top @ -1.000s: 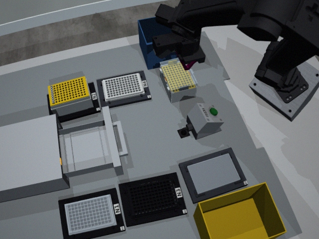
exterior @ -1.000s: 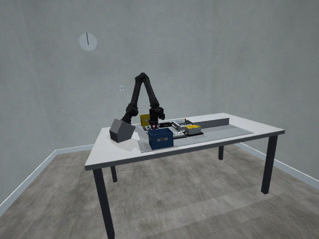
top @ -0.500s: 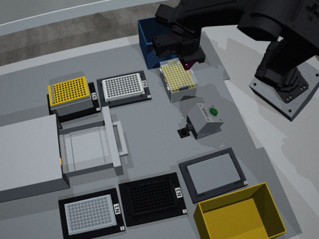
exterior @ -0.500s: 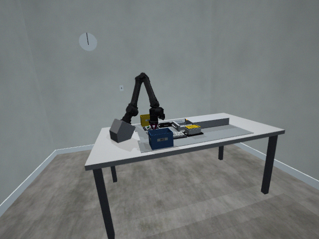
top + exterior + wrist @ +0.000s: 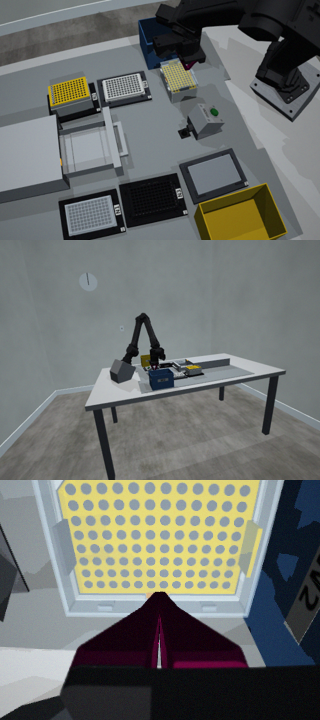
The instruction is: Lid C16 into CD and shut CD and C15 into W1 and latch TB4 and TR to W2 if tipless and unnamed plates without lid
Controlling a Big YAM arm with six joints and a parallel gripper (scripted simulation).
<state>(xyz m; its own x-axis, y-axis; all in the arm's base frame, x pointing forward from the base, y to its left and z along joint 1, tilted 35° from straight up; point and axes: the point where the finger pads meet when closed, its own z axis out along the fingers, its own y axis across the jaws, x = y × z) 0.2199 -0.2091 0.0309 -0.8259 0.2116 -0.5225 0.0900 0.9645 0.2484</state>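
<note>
Claw [image 5: 158,596] is closed on nothing, both maroon fingers pressed together into one blunt wedge, tip at the near edge of the tip box [image 5: 150,611] just ahead of it and below; contact not certain from the wrist view. Box is a clear hinged lid over a yellow insert [image 5: 155,535] full of holes, looks like light, stiff, thin plastic, smooth and probably slippery on top. No grasp needed here in my judgement: push straight down on the front lip near the small latch tabs, centered, so the box does not tip or skid on the mat; a push off to one side could rock it or pop the insert. Blue bin [image 5: 147,38] sits just to the claw's right in the wrist view, close to the box. Farther out past the box on the overhead view: green button [image 5: 214,111] on its gray housing, white plate [image 5: 123,87] in a nest, yellow tip rack [image 5: 68,90], open drawer [image 5: 85,149] of the cooler, loose lid [image 5: 214,174] in its parking nest, black plate [image 5: 152,197], clear plate [image 5: 90,214], yellow bin [image 5: 240,214] farthest off. Plates look stiff, light, best gripped across the short sides.
</note>
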